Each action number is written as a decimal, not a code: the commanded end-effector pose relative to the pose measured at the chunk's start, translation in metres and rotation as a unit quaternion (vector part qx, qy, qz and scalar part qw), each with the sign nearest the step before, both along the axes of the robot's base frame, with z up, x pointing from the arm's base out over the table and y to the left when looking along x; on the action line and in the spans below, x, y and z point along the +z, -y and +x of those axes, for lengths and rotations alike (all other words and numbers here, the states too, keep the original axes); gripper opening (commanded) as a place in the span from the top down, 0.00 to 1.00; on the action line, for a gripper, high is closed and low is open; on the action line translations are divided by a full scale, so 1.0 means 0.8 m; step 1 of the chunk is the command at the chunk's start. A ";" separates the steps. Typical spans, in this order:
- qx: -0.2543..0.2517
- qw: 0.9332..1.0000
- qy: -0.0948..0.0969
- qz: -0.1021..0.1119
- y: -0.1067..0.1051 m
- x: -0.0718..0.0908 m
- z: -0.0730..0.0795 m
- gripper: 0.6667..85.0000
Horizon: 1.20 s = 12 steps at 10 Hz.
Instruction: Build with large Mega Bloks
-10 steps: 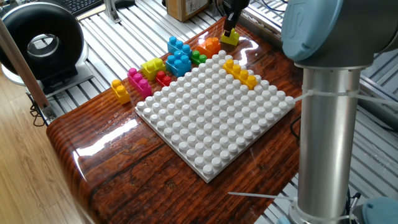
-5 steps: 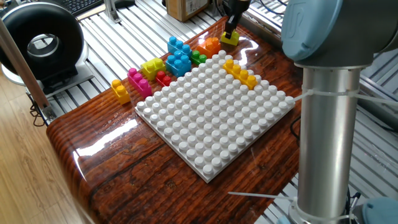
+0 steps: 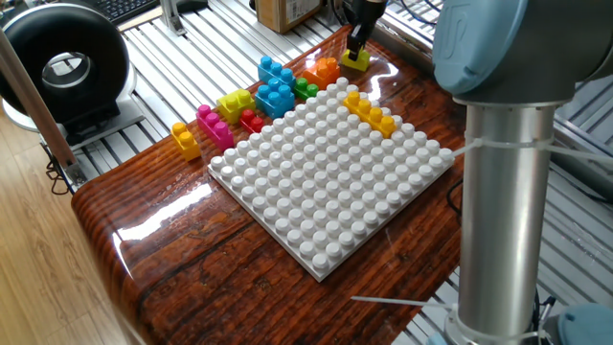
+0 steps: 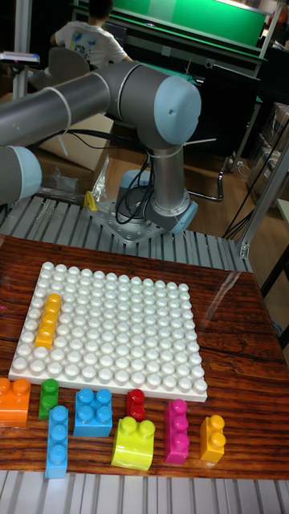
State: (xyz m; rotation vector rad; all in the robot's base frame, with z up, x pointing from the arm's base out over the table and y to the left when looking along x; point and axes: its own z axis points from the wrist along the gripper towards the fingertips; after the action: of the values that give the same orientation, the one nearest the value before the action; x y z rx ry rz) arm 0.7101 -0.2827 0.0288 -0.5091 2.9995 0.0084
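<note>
Lime brick (image 3: 354,59) is sitting between the jaws at the table's far corner; gripper (image 3: 355,46) is closed on it from above, seen only in the fixed view. The brick is touching the table.

Orange brick (image 3: 326,69) is lying just beside the jaws, with the small green brick (image 3: 306,88) next to it. Blue bricks (image 3: 276,86) are sitting further out along the same edge, then the red brick (image 3: 251,120), a second lime-yellow brick (image 3: 235,103), the pink brick (image 3: 214,126), and a small yellow-orange brick (image 3: 186,140) farthest from the jaws.

Long yellow-orange brick (image 3: 370,112) is sitting pressed onto the white baseplate (image 3: 330,177), in the second row in from the edge nearest the jaws.

Wooden table (image 3: 182,240) is carrying everything; robot arm (image 3: 503,144) is standing in the foreground, well apart from the jaws.
</note>
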 end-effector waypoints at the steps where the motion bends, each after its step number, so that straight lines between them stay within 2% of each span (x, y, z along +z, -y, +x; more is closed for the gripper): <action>1: -0.030 0.999 -0.006 -0.016 0.007 0.013 -0.004 1.00; 3: -0.045 0.999 -0.012 -0.018 -0.001 0.034 -0.008 1.00; 6: -0.072 0.997 -0.015 -0.010 -0.035 0.070 -0.011 1.00; 10: -0.111 0.994 -0.015 -0.005 -0.069 0.096 -0.023 1.00; 12: -0.132 0.991 -0.016 0.000 -0.095 0.106 -0.032 1.00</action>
State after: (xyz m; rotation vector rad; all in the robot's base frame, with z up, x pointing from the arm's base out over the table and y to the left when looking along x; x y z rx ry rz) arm 0.6914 -0.2297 0.1006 -0.1953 3.0731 -0.0312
